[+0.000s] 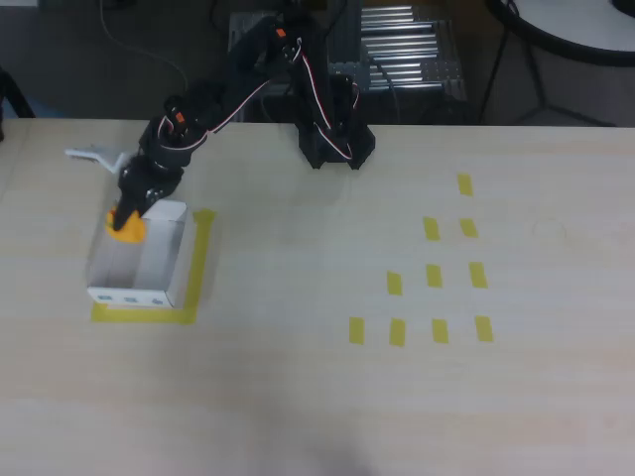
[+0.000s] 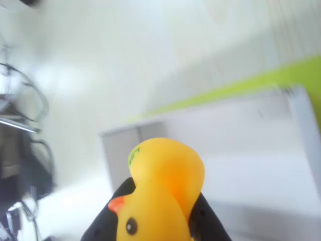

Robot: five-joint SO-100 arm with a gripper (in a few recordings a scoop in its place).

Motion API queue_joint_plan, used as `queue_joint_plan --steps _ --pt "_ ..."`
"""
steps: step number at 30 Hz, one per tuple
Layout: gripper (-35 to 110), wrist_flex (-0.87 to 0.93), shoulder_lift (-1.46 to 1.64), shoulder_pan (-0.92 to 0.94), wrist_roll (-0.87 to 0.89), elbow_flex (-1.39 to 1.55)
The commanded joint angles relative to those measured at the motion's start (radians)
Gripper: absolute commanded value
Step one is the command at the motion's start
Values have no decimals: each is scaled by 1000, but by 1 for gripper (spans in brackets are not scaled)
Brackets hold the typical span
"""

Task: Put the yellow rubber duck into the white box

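Currently we have the gripper (image 1: 127, 220) clamped on the duck (image 2: 159, 193), poised over the box's (image 1: 165, 260) far-left corner so a release should drop it inside.

I see the white box (image 1: 139, 260) open-topped, its low walls the only barrier beneath my gripper (image 1: 126, 220). Flat tape strips (image 1: 434, 276) leave the table (image 1: 298, 377) to the right unobstructed.
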Motion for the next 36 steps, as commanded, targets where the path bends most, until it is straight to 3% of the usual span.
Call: queue_joint_plan --steps 1,11,29,36 --pt "0 176 18 -34 58 -115" --pt "0 448 0 -94 209 -252" --pt "24 302 -5 -54 224 -242" --pt "27 276 -2 -44 216 -242"
